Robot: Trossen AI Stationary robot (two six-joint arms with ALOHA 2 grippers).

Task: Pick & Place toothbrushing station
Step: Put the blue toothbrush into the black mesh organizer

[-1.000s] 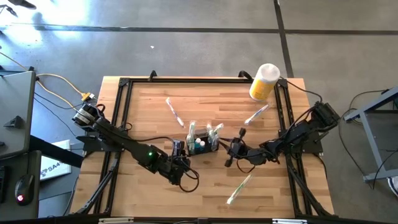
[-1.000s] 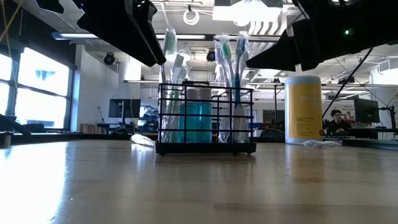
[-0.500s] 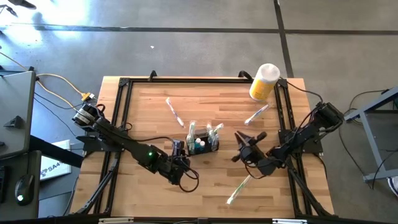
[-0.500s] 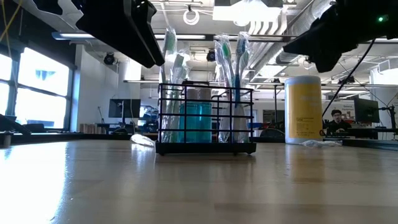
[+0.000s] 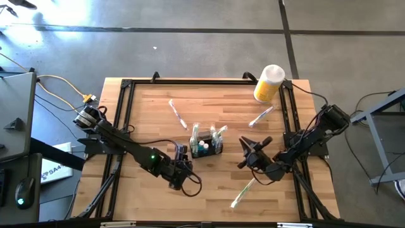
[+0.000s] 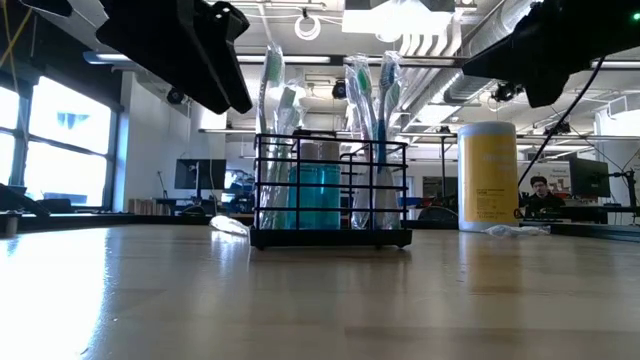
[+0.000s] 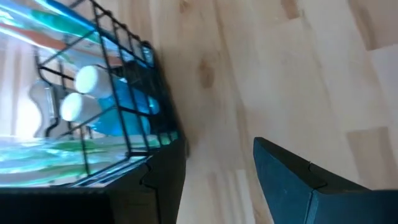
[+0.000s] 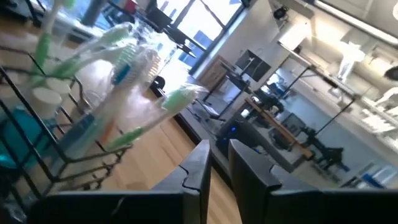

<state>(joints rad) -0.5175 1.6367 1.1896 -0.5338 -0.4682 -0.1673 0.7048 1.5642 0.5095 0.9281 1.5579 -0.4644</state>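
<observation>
Caddy: small black rectangular wire-mesh caddy (image 5: 207, 147) stands upright near the middle of the wooden table (image 5: 152, 107), holding wrapped toothbrushes (image 6: 372, 110) and blue tubes (image 6: 318, 195).
Left gripper (image 5: 180, 159): just beside the caddy's left end, fingers spread, holding nothing.
Right gripper (image 5: 248, 150): apart from the caddy's right end, raised, fingers pressed nearly together, empty.
Yellow cylinder with white lid (image 5: 269, 83): well beyond the caddy, at the table's far right corner.

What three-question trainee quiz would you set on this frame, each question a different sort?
1. True or false: the right hand grips the black wire caddy.
2. Which hand stands open beside the caddy? A) left hand B) right hand
3. Fill in: the yellow cylinder lies at the table's far ____ corner.

Key: 1 false, it is shut on nothing, apart from the caddy; 2 A; 3 right.
</observation>
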